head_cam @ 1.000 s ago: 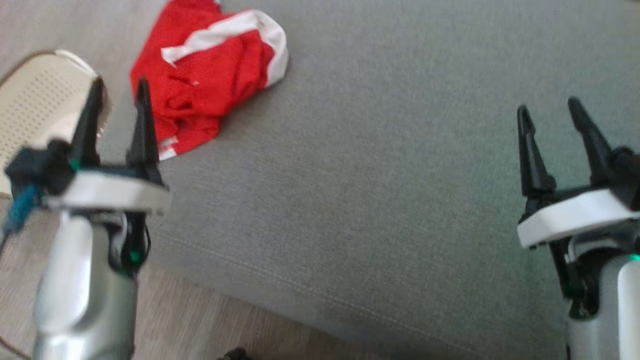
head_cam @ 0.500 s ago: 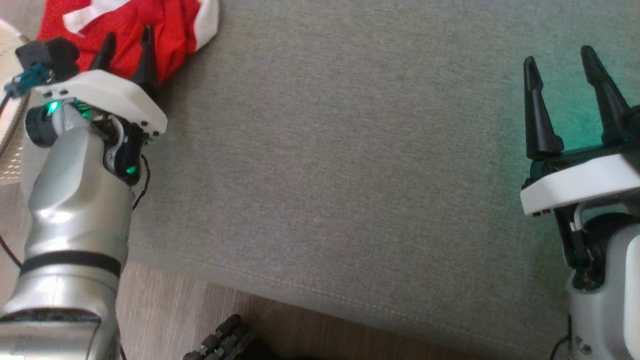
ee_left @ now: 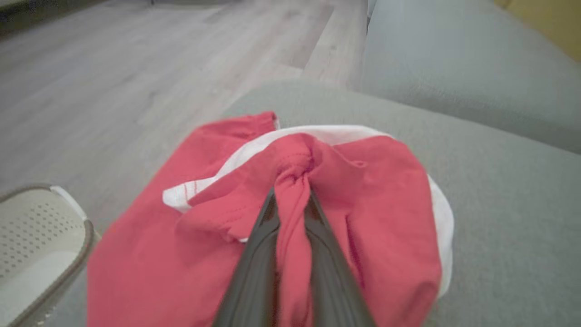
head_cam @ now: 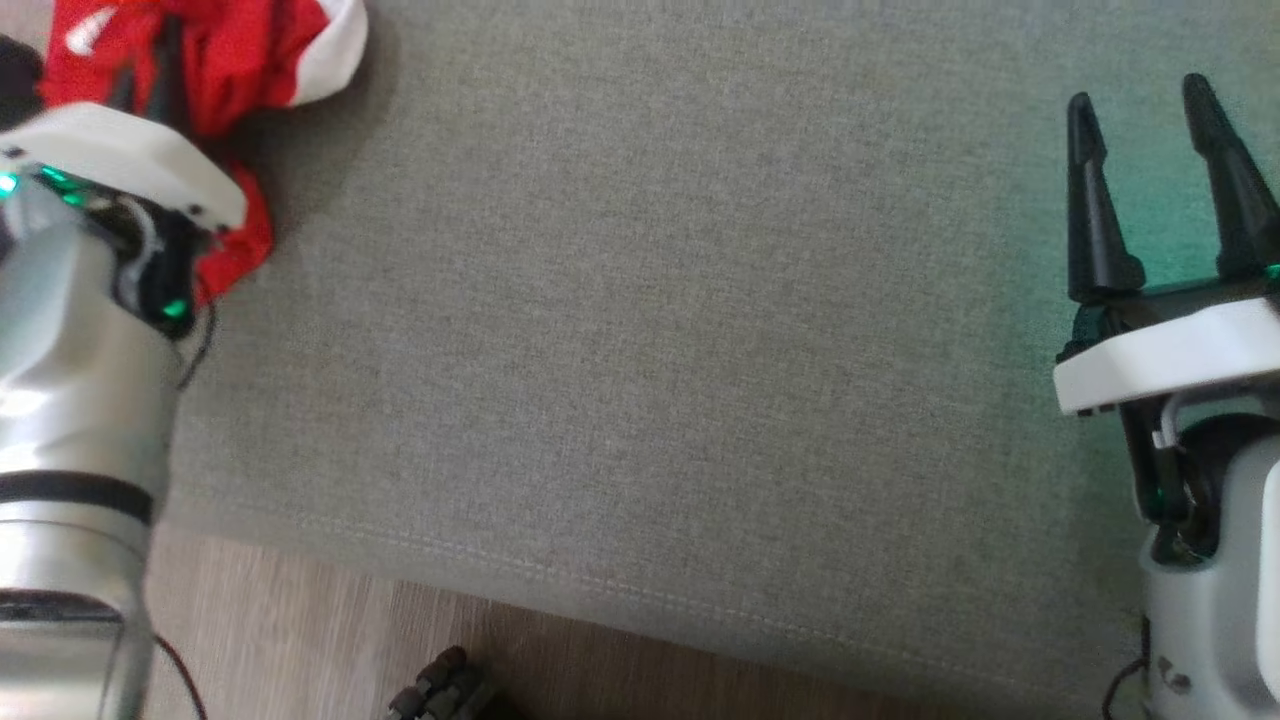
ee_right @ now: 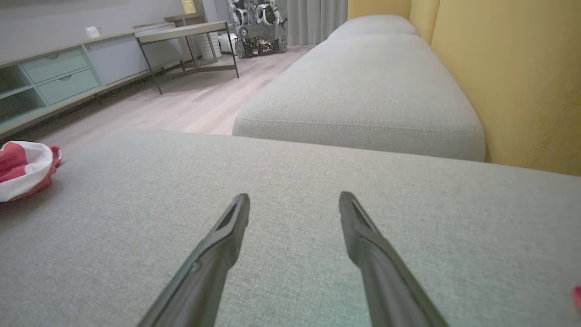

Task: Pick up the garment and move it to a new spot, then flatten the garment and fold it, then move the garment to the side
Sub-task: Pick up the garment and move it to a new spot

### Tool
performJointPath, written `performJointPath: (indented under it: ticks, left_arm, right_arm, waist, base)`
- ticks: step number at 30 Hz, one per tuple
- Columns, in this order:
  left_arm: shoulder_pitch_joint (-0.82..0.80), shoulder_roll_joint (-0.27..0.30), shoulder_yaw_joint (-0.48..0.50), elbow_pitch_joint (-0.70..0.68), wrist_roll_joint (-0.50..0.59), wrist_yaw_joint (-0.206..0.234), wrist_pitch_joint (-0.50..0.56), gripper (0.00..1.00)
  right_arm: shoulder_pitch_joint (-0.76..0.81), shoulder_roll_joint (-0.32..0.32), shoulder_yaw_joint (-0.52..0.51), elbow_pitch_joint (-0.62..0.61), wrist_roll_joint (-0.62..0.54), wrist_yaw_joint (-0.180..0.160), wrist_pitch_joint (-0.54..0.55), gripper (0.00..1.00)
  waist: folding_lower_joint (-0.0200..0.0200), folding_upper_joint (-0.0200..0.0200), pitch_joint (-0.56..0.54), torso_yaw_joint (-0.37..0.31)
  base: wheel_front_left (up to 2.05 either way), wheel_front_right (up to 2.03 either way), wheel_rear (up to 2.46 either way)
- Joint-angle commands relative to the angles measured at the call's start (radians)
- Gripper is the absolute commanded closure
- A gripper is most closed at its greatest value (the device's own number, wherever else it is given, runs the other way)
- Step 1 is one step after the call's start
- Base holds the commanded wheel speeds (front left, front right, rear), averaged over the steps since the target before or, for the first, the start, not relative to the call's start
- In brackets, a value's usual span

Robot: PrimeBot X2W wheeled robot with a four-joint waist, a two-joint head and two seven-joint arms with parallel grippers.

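Observation:
The garment (head_cam: 250, 45) is a crumpled red piece with white trim, lying at the far left corner of the grey sofa cushion (head_cam: 650, 300). In the left wrist view my left gripper (ee_left: 291, 193) is shut on a bunched red fold of the garment (ee_left: 372, 204), which stands up between the two fingers. From the head, the left gripper (head_cam: 150, 75) sits on the cloth at the top left. My right gripper (head_cam: 1138, 95) is open and holds nothing, hovering over bare cushion far to the right. The right wrist view has the open gripper (ee_right: 294, 196) and the garment (ee_right: 22, 168) at its left edge.
A pale perforated basket (ee_left: 32, 236) stands on the wooden floor (head_cam: 300, 640) just left of the garment. A second grey cushion (ee_right: 363, 91) and a yellow backrest (ee_right: 522, 68) lie beyond. A dark ribbed object (head_cam: 440, 690) shows by the cushion's front edge.
The left gripper went forward into the garment and closed on a fold of it. The head camera shifted, so the garment sits further to the upper left. The right gripper stayed open.

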Motion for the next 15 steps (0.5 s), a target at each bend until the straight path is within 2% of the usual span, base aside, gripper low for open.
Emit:
performJointPath:
  ticks: [1, 4, 8, 15]
  left_arm:
    - [-0.024, 0.079, 0.02, -0.043, -0.003, 0.001, -0.015, 1.0]
    - [-0.006, 0.119, 0.03, -0.117, 0.014, 0.001, -0.021, 1.0]
    - [0.081, 0.153, 0.083, -0.283, 0.062, 0.016, -0.021, 1.0]
    - [0.368, 0.171, 0.164, -0.635, 0.145, 0.093, -0.021, 1.0]
  right_arm:
    - [-0.008, 0.003, 0.02, -0.031, 0.006, -0.001, -0.013, 0.0]
    - [0.0, 0.003, 0.01, -0.017, 0.015, -0.001, -0.03, 0.0]
    - [0.016, 0.003, 0.005, 0.003, 0.031, -0.001, -0.057, 0.0]
    - [0.061, 0.003, 0.015, 0.047, 0.063, -0.001, -0.1, 0.0]
  waist:
    - [0.0, 0.0, -0.022, -0.001]
    - [0.0, 0.0, -0.062, -0.008]
    - [0.0, 0.0, -0.124, -0.03]
    - [0.0, 0.0, -0.232, -0.098]
  base:
    - [0.0, 0.0, 0.0]
    - [0.0, 0.0, 0.0]
    - [0.0, 0.0, 0.0]
    - [0.0, 0.0, 0.0]
